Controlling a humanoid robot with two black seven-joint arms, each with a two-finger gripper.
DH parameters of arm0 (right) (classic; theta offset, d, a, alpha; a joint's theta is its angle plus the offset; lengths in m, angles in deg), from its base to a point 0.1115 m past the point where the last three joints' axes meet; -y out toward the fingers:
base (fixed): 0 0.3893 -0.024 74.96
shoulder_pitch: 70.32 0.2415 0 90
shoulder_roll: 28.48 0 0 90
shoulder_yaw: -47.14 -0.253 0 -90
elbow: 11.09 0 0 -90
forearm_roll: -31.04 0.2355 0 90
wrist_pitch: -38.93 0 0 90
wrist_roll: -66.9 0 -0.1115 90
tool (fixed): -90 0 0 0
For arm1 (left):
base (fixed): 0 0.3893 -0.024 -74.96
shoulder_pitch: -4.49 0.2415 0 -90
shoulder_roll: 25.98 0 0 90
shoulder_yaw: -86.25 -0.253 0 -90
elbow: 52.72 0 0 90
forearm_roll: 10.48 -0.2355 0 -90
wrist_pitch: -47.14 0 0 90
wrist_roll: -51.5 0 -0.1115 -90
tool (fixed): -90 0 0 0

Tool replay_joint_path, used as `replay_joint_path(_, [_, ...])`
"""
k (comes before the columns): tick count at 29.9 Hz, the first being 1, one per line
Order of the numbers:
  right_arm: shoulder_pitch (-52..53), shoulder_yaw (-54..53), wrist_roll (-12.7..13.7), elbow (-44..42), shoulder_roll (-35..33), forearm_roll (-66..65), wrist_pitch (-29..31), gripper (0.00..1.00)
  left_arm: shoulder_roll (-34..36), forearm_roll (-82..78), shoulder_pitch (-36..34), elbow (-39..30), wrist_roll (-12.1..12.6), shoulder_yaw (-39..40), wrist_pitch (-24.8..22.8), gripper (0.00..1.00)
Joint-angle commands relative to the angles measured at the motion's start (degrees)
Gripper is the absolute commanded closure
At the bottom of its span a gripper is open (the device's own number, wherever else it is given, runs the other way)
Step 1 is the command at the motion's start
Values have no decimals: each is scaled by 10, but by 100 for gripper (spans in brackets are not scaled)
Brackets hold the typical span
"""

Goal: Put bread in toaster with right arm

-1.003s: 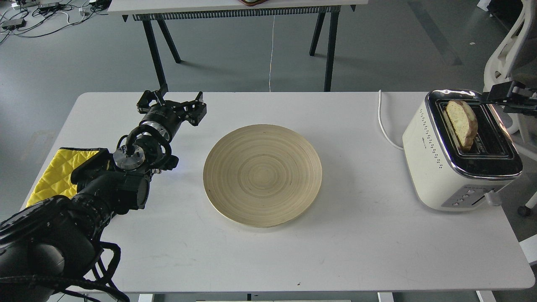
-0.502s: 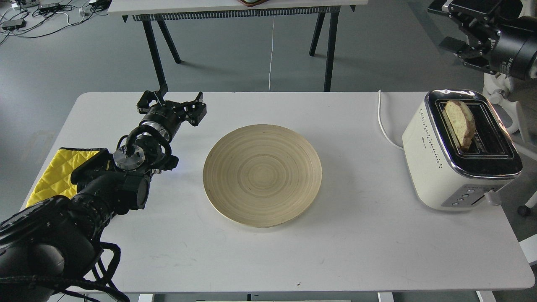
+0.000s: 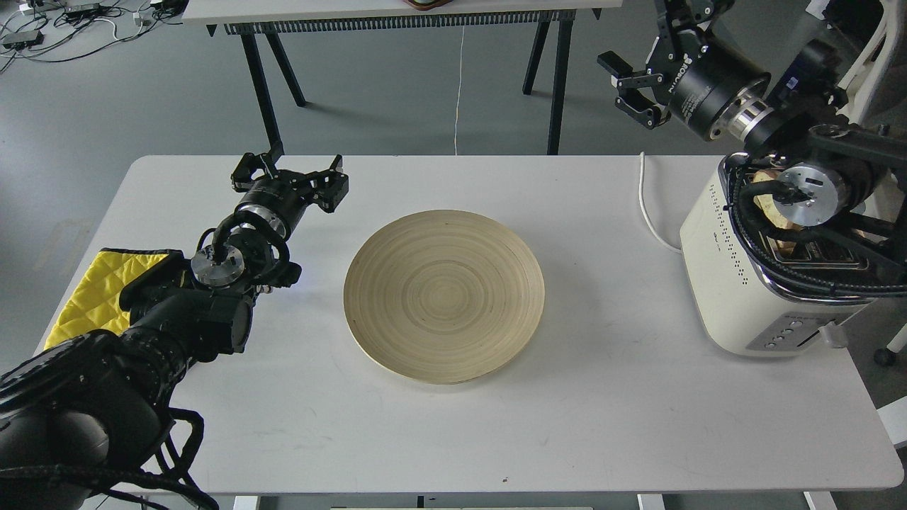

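On the white table [image 3: 609, 425], nearest the viewer, the left arm lies beside a yellow quilted cloth [image 3: 85, 297]; the left gripper [image 3: 290, 177] rests with fingers spread, holding nothing. Mid-table sits a round, ringed wooden plate [image 3: 444, 295], bare. At the right edge stands the cream toaster [image 3: 737, 283], chrome-topped, dotted vents on its side, long axis running near to far. The bread [image 3: 769, 205] stands on edge in a slot, mostly hidden behind the right arm's wrist. The right gripper [image 3: 641, 85] hangs above and beyond the toaster, clear of the bread, fingers parted and empty.
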Motion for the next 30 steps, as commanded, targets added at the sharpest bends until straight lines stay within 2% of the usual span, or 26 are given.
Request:
replay_joint_path(1, [-40,-21,0,-68,65,15,76,1,-1,0,0,0,0,0,0,0])
replay_joint_path(7, [-108,-79,0,-144,135,69,164,1,-1,0,0,0,0,0,0,0])
replay_joint_path(11, [-124,-79,0,-146,145,121,165,1,-1,0,0,0,0,0,0,0])
replay_joint_path(21, [-188,-130,0,-180,145,130,165,1,-1,0,0,0,0,0,0,0])
replay_joint_path(30, [-195,-131,0,-180,146,127,165,1,-1,0,0,0,0,0,0,0])
